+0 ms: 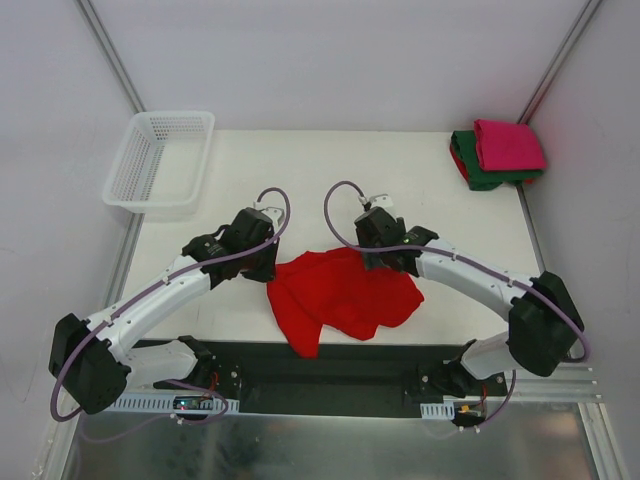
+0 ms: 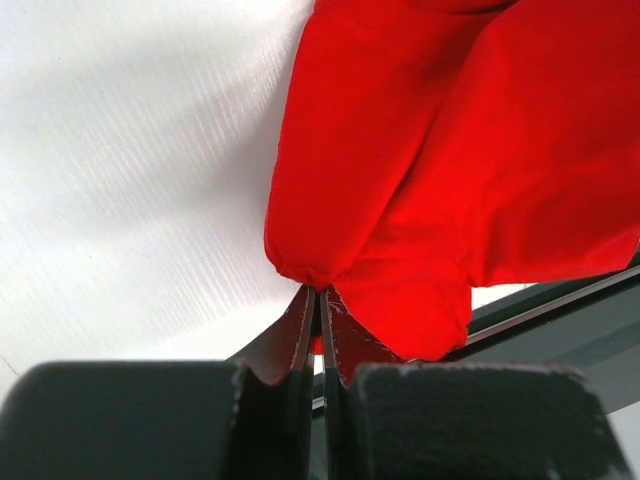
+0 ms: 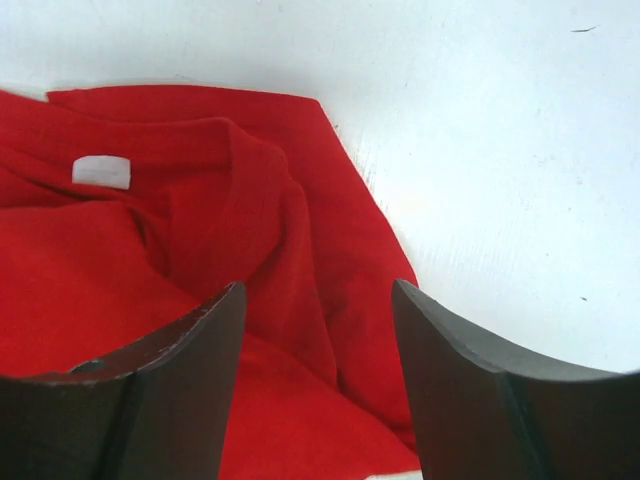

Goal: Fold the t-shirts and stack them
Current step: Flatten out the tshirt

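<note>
T-shirts number four from above: one red t-shirt [image 1: 345, 300] crumpled at 6 o'clock on the table [image 1: 330, 170] between both arms, one magenta-pink t-shirt [image 1: 508, 144] folded atop one dark green t-shirt [image 1: 485, 180] and one red t-shirt at 2 o'clock, and one basket [image 1: 170, 118] at 10 o'clock. Left wrist: the left gripper [image 2: 318, 312] is pinched tight on a red fold. Right wrist: the right gripper [image 3: 318, 330] gapes wide above red cloth near one white label [image 3: 101, 171].
</note>
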{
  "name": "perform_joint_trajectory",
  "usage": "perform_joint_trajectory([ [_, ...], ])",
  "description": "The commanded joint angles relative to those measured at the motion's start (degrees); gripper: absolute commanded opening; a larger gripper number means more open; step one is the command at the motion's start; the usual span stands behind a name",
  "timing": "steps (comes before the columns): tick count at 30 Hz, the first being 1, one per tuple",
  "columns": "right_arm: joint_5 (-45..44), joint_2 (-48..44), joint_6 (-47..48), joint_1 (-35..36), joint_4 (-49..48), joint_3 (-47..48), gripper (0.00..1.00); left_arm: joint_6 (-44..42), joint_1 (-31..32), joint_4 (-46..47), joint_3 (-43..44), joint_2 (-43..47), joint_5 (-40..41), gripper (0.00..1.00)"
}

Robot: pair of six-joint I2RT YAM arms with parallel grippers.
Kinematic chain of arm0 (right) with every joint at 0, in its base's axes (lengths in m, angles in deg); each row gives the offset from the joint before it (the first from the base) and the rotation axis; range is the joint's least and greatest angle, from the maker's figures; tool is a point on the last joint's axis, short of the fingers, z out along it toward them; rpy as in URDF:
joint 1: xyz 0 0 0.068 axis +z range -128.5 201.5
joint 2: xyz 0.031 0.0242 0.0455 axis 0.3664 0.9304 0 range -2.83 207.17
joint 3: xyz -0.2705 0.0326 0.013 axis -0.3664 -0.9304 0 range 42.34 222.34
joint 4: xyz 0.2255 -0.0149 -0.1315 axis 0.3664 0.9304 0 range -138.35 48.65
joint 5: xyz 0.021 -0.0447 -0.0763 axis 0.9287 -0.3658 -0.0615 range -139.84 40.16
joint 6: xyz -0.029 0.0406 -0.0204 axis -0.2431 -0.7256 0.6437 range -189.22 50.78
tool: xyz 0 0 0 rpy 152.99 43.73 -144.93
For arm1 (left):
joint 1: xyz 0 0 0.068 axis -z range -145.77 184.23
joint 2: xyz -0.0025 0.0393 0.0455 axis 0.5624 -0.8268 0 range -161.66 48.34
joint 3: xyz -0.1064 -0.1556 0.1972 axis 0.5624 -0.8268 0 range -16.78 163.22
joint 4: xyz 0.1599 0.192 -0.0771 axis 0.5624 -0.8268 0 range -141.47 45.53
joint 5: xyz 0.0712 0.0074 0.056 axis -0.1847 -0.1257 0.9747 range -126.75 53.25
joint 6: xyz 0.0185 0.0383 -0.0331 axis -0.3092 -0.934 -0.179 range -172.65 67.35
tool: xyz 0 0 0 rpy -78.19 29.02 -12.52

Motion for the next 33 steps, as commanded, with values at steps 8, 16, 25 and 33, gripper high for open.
perform_joint_trajectory([
  [8, 4.2, 8.2, 1.9, -3.3, -6.9, 2.4, 0.63, -0.7, 0.1, 0.3, -0.5, 2.2, 1.2, 0.0],
  [16, 6.4, 11.7, 1.8, -4.6, -9.3, 1.3, 0.59, -0.8, -0.4, 0.4, -1.1, 2.5, 1.1, 0.0],
  [25, 11.1, 13.6, 1.8, -5.2, -10.7, 1.3, 0.31, -0.9, -1.0, 0.5, -1.3, 2.6, 0.8, 0.0],
  [33, 14.0, 14.1, 2.0, -5.4, -11.1, 1.1, 0.01, -1.4, -1.4, 0.5, -1.5, 2.9, 0.9, 0.0],
])
